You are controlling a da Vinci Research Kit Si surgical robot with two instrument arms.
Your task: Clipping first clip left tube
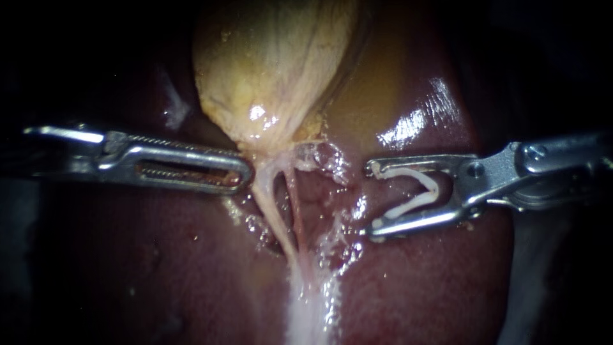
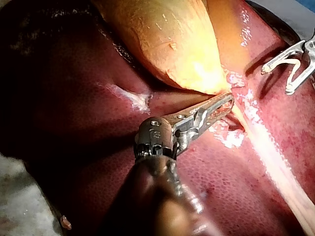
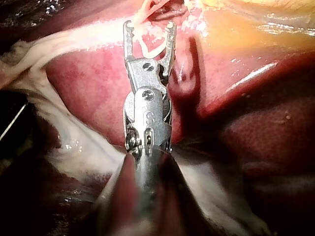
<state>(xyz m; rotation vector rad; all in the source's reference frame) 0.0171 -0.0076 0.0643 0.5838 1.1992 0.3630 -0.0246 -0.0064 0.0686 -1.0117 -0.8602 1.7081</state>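
Observation:
The yellow gallbladder (image 1: 274,70) lies on the dark red liver (image 1: 159,268). Two thin tubes run down from its neck: a pale left tube (image 1: 269,203) and a redder right tube (image 1: 295,214). My left instrument (image 1: 248,172) comes in level, its jaws together on the tissue at the gallbladder's neck (image 2: 226,101). My right instrument (image 1: 370,200) stands to the right of both tubes, apart from them. Its jaws are spread wide around an open white clip (image 1: 415,191). In the right wrist view the clip (image 3: 152,46) sits between the jaws (image 3: 150,25), with the tubes (image 3: 147,9) just ahead.
Frayed whitish tissue (image 1: 332,166) clings around the tubes. A pale band (image 1: 306,306) runs down over the liver below where they meet. The liver's wet surface (image 1: 415,121) glistens above my right instrument. The left wrist view shows my right instrument (image 2: 291,64) beyond the pale band.

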